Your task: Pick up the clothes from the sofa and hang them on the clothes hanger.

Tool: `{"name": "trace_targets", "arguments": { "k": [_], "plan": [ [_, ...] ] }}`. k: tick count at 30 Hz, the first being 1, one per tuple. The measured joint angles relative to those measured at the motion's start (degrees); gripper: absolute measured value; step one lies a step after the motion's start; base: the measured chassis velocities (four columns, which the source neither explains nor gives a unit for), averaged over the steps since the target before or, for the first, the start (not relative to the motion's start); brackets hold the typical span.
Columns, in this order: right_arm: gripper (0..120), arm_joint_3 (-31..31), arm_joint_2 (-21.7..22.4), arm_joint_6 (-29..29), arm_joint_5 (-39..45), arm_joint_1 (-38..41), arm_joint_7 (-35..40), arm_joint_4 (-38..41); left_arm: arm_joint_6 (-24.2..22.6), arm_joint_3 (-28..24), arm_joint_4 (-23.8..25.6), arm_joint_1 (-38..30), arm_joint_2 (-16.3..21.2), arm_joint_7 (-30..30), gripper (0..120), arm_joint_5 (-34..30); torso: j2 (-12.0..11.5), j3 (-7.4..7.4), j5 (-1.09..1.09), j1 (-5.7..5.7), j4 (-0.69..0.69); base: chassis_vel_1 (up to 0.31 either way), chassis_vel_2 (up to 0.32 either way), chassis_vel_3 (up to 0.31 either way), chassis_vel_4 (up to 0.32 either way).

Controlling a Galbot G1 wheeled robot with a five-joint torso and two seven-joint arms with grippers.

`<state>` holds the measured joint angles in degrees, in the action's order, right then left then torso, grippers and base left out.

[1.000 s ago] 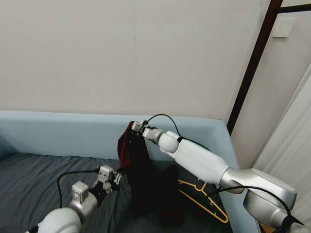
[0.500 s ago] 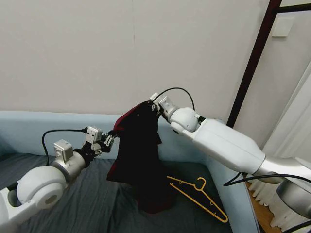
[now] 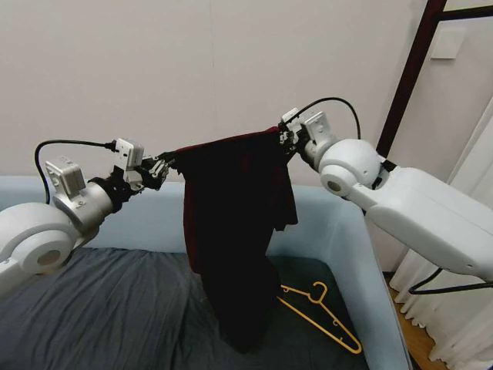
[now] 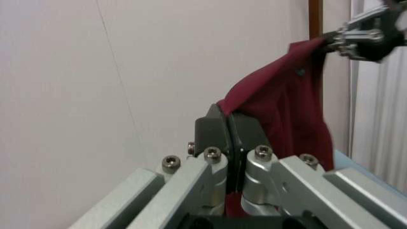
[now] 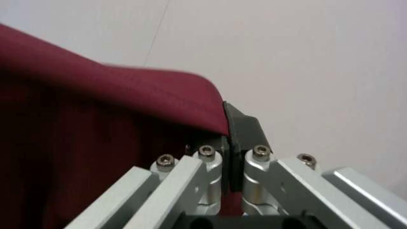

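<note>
One pale blue sofa (image 3: 327, 227) is cut off at the left and bottom edges. Above its seat a dark red garment (image 3: 231, 231) hangs stretched, its type unclear, its bottom hiding some of the cushion. A yellow hanger (image 3: 327, 317) lies beside it. The left gripper (image 3: 166, 163) and right gripper (image 3: 284, 139) each pinch a top corner.

Plain off-white wall (image 3: 154, 77) is filling the back, with a light blue sofa (image 3: 154, 223) sitting against it and its dark grey seat cushion (image 3: 92, 308) lying in front. A dark post (image 3: 408, 85) is running up at the right, with a white plate (image 3: 448, 42) sitting on the wall beside it. A white curtain (image 3: 454, 331) is hanging at far right, with a strip of brown floor (image 3: 406, 333) showing beside the sofa.
</note>
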<state>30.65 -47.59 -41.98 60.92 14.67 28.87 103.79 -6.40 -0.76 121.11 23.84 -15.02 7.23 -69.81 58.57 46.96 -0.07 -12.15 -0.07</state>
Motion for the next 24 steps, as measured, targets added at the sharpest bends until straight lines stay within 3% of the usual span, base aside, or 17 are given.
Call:
{"name": "trace_targets", "arguments": {
  "k": [4,10,17,18,22,24],
  "plan": [
    [0,-2.2,4.3,-0.4,4.2,-2.0,2.1,6.8,1.6,2.4,0.7,2.7,0.6,-1.0,0,1.8,0.0,0.0,0.01,0.0,-0.03,0.0,0.0,0.0,0.0],
    [0,-6.9,11.2,-0.4,8.1,-5.6,1.8,16.0,4.5,7.7,7.5,8.8,6.0,-2.3,0,4.6,0.0,-0.01,0.05,0.01,0.01,0.0,0.0,0.0,0.0],
    [0,-13.6,19.5,-0.3,12.5,-11.2,1.2,24.9,3.2,8.9,13.6,7.5,10.7,0.2,0,4.5,0.0,-0.01,0.04,0.01,0.03,0.0,0.0,0.0,0.0],
    [0,-13.6,19.5,-0.3,12.5,-11.2,1.2,24.9,3.2,8.9,13.6,7.5,10.7,0.2,0,4.5,0.0,-0.01,0.04,0.01,0.03,0.0,0.0,0.0,0.0],
    [0,-21.7,27.0,-0.1,16.0,-19.7,0.7,30.1,1.8,8.5,13.2,7.3,10.6,0.7,0,4.6,0.0,-0.02,0.06,0.02,-0.06,0.0,0.0,0.0,0.0],
    [0,-22.2,27.7,0.0,16.5,-21.0,0.7,30.7,1.4,8.3,12.9,8.2,10.1,0.8,0,5.0,0.0,-0.02,0.05,0.02,-0.07,0.0,0.0,0.0,0.0]
  ]
}}
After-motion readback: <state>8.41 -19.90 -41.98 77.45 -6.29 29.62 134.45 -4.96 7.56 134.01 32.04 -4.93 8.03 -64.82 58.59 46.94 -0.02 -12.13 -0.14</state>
